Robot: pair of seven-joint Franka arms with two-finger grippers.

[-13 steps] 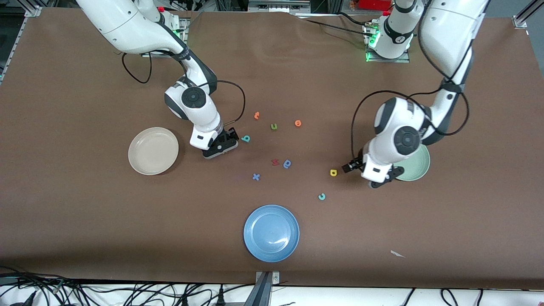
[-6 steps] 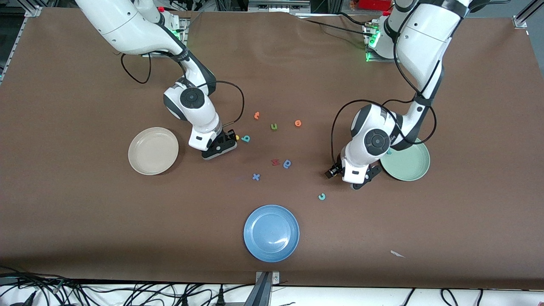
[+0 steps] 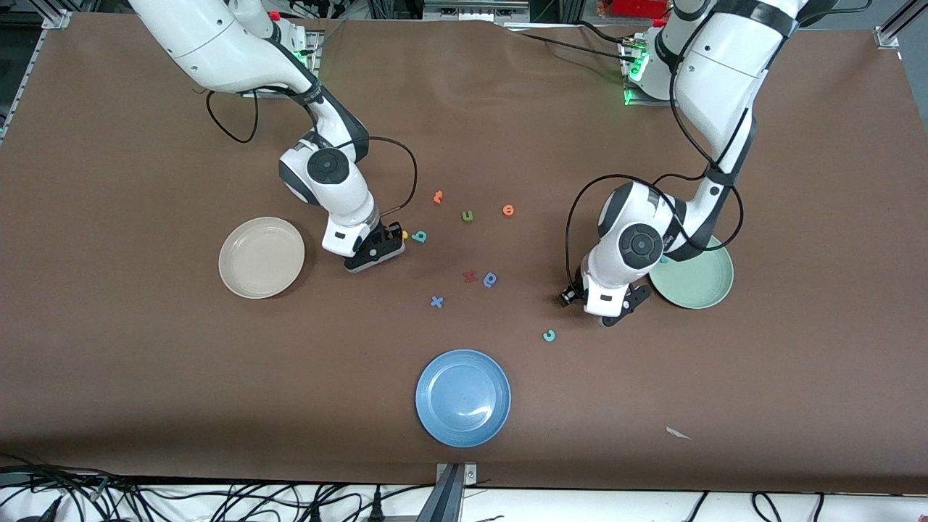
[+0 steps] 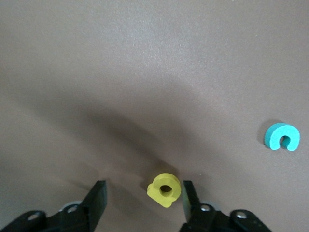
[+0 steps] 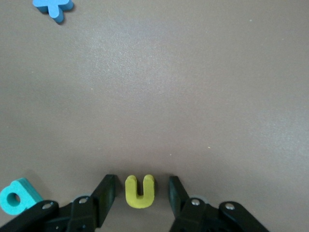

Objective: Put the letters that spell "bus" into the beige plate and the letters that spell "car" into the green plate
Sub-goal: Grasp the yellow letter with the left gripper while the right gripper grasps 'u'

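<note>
- Teal c (image 3: pixel 549 335): flat on the table toward the near edge, untouched, near the left gripper.
- Left gripper (image 4: pixel 144 193): low over the table beside the green plate (image 3: pixel 707 286); fingers apart, yellow a (image 4: pixel 164 189) between them, off-centre against one finger; a second ago beside the gripper, fingers wider.
- Right gripper (image 5: pixel 142 192): down between the beige plate (image 3: pixel 246 272) and teal b (image 3: pixel 419 236); fingers apart, straddling yellow u (image 5: pixel 140 191), closer together than before, not yet clamped.
</note>
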